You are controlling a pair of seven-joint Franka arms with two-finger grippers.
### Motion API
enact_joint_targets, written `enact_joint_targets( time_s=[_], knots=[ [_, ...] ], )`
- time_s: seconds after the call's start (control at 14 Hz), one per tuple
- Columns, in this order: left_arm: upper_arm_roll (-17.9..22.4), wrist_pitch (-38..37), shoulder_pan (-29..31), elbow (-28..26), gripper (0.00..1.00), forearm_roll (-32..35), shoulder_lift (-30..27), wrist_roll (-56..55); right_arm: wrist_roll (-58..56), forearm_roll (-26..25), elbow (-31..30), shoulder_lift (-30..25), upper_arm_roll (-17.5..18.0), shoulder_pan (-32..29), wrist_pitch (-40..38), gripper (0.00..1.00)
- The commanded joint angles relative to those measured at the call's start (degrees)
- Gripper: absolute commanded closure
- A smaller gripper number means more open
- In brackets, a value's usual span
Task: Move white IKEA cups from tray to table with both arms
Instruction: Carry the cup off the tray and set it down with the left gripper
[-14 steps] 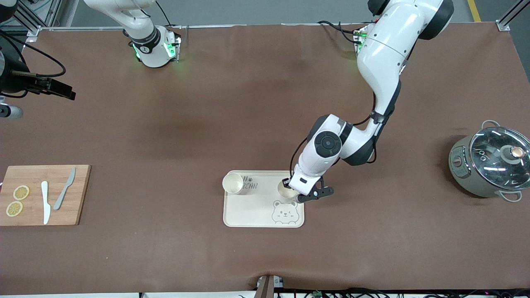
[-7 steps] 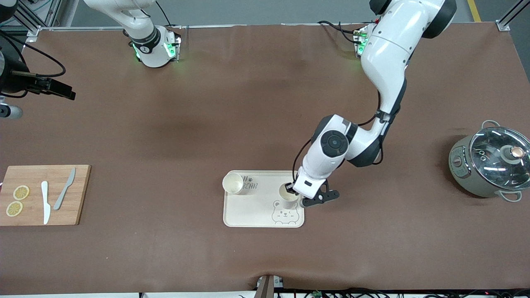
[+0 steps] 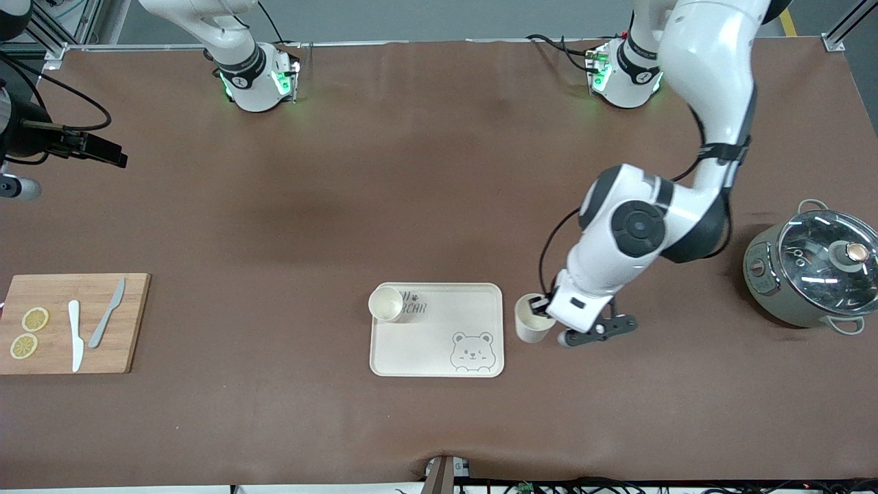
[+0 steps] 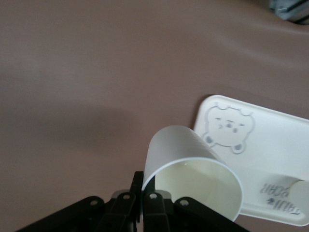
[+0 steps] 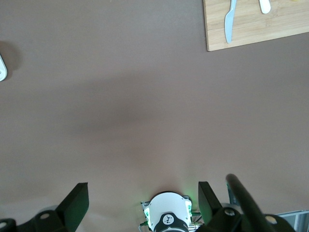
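Observation:
My left gripper (image 3: pixel 547 317) is shut on the rim of one white cup (image 3: pixel 528 328) and holds it tilted over the bare table, just beside the end of the bear-printed tray (image 3: pixel 425 350) that lies toward the left arm's end. In the left wrist view the cup (image 4: pixel 188 166) sits pinched between the fingers of my left gripper (image 4: pixel 145 191), with the tray (image 4: pixel 275 150) past it. The second white cup (image 3: pixel 385 304) stands upright on a tray corner toward the right arm's end. My right gripper (image 5: pixel 143 199) is open and empty, waiting high over the right arm's end of the table.
A wooden cutting board (image 3: pixel 130 322) with two lemon slices, a white knife (image 3: pixel 75 335) and a grey knife (image 3: pixel 107 321) lies at the right arm's end. A grey pot with a glass lid (image 3: pixel 816 269) stands at the left arm's end.
My left gripper lifted the cup off the tray and carried it toward the left arm's end, past the tray's edge. The right arm has not moved.

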Motion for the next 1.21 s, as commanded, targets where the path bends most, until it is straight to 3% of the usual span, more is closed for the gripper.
enact_joint_targets(
  time_s=[0.0, 0.14, 0.5, 0.79, 1.14],
  knots=[
    [-0.7, -2.1, 3.8, -5.5, 1.00, 0.7, -4.5, 3.2, 0.3, -0.6, 3.4, 5.6, 0.6, -0.1, -0.8, 0.00],
    [-0.7, -2.1, 6.2, -9.5, 1.00, 0.6, -7.1, 3.1, 0.4, -0.7, 6.2, 7.2, 0.6, -0.1, -0.7, 0.00],
    [-0.6, -2.0, 10.9, -17.5, 1.00, 1.1, -9.4, 3.2, -0.6, -0.6, 6.4, 11.5, 0.6, 0.7, 0.6, 0.00],
    [-0.7, -1.1, 14.0, -22.6, 1.00, 1.2, -10.1, 3.6, -1.7, -2.9, 5.5, 16.1, 0.7, 1.4, 9.0, 0.00],
    [-0.7, 5.3, 17.5, -29.6, 1.00, 1.2, -10.7, 5.1, 5.5, 4.8, 2.7, 19.3, 0.7, 2.5, 17.2, 0.00]
  ],
)
